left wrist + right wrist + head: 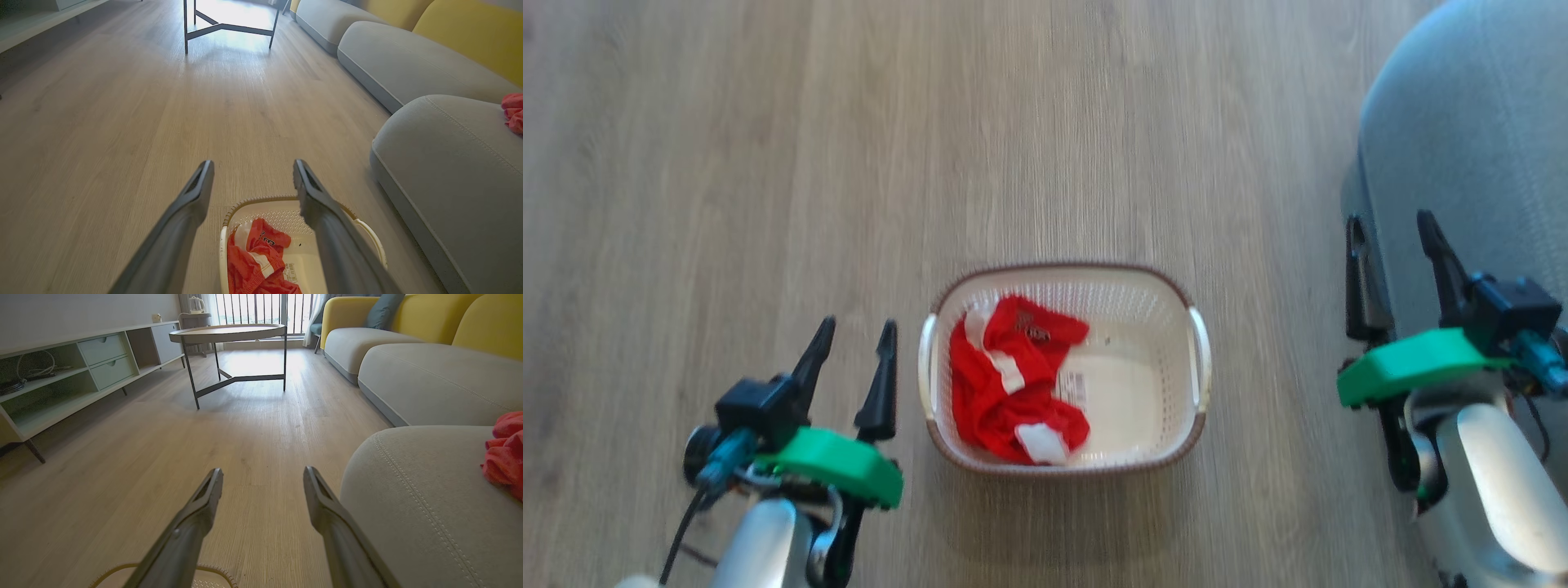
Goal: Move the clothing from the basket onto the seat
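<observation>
Red clothing [1013,380] bunched in the left half of the basket [1058,267]; one red piece [504,453] lies on the seat [1478,122].
Both empty, jaws wide: left gripper [856,325] just beside the basket, right gripper [1390,219] at the seat edge. Best to drop the left one straight into the heap's thick middle, clear of the rim. Wood floor [768,163]; round table [229,332] well apart.

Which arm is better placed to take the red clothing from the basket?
Probably left: the left gripper is open beside the basket, nearest the clothing; the right gripper is by the seat.
</observation>
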You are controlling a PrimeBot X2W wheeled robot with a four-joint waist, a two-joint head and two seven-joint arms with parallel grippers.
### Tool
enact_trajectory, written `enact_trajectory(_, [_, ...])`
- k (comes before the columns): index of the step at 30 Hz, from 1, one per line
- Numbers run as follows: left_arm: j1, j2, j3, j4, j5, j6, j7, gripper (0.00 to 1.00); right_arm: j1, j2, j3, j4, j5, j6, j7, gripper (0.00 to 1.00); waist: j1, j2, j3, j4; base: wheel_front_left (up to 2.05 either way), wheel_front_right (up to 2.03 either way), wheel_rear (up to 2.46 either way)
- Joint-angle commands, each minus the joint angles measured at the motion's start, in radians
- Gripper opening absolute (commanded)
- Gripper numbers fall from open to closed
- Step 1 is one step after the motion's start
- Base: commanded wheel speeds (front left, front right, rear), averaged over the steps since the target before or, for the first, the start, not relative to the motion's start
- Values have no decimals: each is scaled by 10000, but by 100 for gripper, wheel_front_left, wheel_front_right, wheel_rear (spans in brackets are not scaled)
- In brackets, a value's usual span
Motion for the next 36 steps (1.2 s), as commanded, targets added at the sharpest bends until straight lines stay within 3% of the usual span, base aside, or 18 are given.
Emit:
enact_trajectory(1, [-447, 21, 170, -204, -43, -8, -51, 100, -284, 108, 158, -354, -35, 69, -76, 100, 1, 0, 793, -172, 0, 0, 0])
enact_trajectory(16, [-3747, 20, -2168, 1461, 91, -65, -51, 100, -2111, 171, 589, -871, -158, 69, -76, 100, 1, 0, 3951, -759, 0, 0, 0])
enact_trajectory(26, [-6087, 332, -4160, 3893, 516, -67, -51, 100, -3038, 482, 879, -1198, -331, 69, -76, 100, 1, 0, 5696, -1244, 0, 0, 0])
enact_trajectory(36, [-7869, 547, -5955, 6408, 814, -68, -51, 100, -3284, 636, 953, -1277, -371, 69, -76, 100, 1, 0, 6549, -1533, 0, 0, 0])
